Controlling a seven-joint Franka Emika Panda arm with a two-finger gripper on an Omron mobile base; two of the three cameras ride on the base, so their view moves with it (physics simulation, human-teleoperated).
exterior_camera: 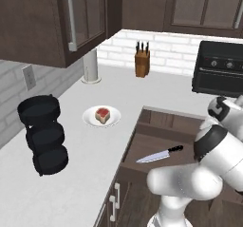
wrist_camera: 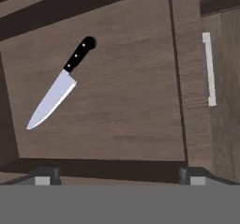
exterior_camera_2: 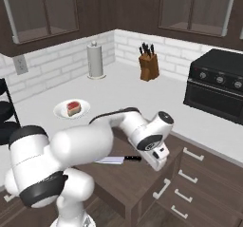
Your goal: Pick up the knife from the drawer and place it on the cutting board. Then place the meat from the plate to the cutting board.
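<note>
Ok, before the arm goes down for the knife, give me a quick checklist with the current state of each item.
1. Drawer open: ok.
2. Knife lying flat in the drawer, nothing on it: ok.
3. Gripper open: ok.
4. Gripper centred over the knife handle: not ok; the knife sits off to the upper left in the hand view.
5. Meat on the plate: ok.
6. Cutting board located for the drop: cannot tell.

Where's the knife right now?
The knife lies flat on the floor of the open drawer, upper left in the hand view, untouched, blade pointing away from the drawer front. The open gripper hovers above.
</note>
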